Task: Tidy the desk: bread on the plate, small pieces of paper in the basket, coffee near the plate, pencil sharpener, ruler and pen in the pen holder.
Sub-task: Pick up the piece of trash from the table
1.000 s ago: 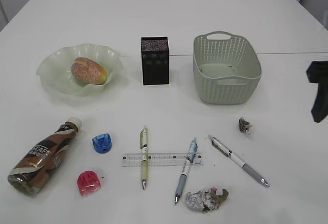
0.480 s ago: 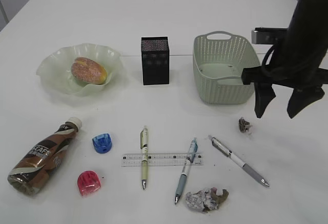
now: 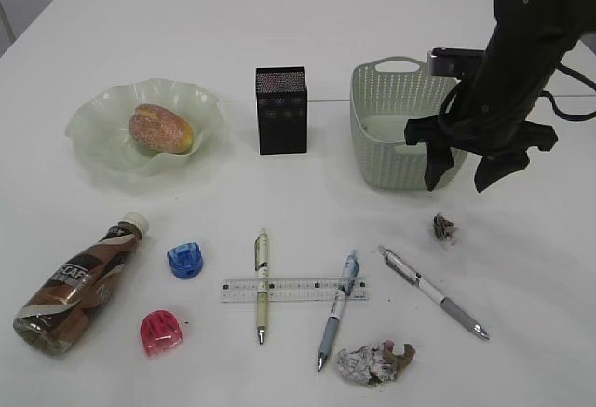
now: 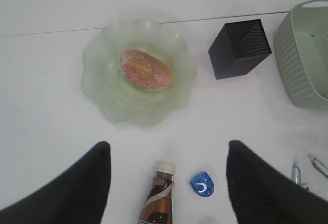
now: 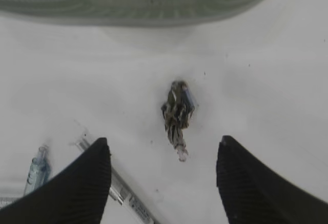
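Small paper scrap (image 5: 177, 116) blurred, on tabletop (image 3: 521, 267) below right fingers (image 3: 434, 167), spread, empty. Left fingers (image 4: 77, 188) spread, empty, tips in view; coffee (image 4: 159, 203) half cropped.

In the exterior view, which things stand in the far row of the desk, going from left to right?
plate with the bread on it → pen holder → basket → right pincer, hanging open near the basket's right end.

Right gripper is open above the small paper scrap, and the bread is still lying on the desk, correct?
Not quite. The bread is already on the plate, as the exterior view shows. The rest holds: the right gripper is open above the small paper scrap.
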Action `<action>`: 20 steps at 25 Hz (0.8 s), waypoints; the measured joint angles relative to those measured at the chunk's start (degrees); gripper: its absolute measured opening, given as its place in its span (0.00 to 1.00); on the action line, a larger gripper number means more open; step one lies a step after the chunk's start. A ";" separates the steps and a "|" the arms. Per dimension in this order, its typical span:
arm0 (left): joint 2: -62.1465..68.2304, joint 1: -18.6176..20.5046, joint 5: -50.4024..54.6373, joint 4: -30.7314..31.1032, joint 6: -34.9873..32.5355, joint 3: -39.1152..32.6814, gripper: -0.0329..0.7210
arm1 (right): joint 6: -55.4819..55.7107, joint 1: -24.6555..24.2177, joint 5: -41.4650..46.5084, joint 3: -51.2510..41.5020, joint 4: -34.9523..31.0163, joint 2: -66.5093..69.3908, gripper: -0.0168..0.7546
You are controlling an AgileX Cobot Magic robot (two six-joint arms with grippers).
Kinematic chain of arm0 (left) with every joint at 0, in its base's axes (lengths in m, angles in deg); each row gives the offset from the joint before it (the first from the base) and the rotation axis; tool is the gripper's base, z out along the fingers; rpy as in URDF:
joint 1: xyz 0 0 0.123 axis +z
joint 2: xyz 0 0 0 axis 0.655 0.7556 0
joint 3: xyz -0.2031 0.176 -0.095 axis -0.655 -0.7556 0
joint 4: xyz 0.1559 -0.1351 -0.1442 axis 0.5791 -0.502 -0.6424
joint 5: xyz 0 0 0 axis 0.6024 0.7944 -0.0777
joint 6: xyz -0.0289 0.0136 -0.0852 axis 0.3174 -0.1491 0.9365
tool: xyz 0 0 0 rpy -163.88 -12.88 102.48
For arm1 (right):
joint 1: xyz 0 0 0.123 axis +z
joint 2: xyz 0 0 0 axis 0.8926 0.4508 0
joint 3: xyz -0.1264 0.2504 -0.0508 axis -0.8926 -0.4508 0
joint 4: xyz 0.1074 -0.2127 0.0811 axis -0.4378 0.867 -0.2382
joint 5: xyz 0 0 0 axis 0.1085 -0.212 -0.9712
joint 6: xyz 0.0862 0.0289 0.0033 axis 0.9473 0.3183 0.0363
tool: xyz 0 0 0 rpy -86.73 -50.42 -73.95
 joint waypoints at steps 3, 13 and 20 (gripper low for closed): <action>0.00 0.00 0.00 0.23 0.00 0.00 0.72 | 0.00 0.00 -2.99 0.00 1.41 0.07 0.64; 0.00 0.00 0.00 0.31 0.00 0.00 0.70 | 0.44 0.00 -8.38 -5.67 2.95 1.73 0.64; 0.00 0.00 0.00 0.31 0.00 0.00 0.70 | 2.37 0.00 -17.45 -9.04 2.95 1.75 0.64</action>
